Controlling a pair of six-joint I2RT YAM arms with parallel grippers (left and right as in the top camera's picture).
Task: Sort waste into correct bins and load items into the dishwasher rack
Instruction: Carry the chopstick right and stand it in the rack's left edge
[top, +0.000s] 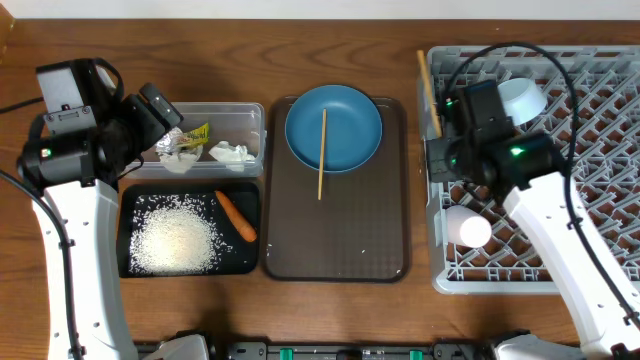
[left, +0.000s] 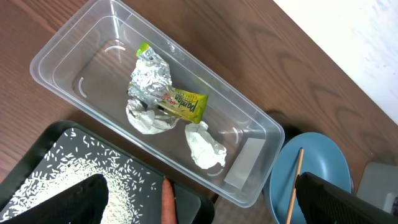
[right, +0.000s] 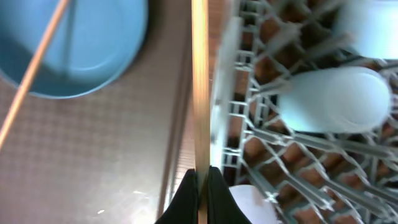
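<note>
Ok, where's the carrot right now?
Overhead view, left side: the carrot lies in the black tray, right of the rice, just below the clear tub.

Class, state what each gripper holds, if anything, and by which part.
Right gripper pinches a wooden chopstick near one end; left gripper is open, holding nothing.

Light is bright and even from above; I note soft shadows on the table (top: 300, 320). Right wrist view smears: rack (right: 261, 134) and chopstick (right: 199, 81) blurred. Left wrist view is sharp, with glare on the clear tub (left: 249, 155).
</note>
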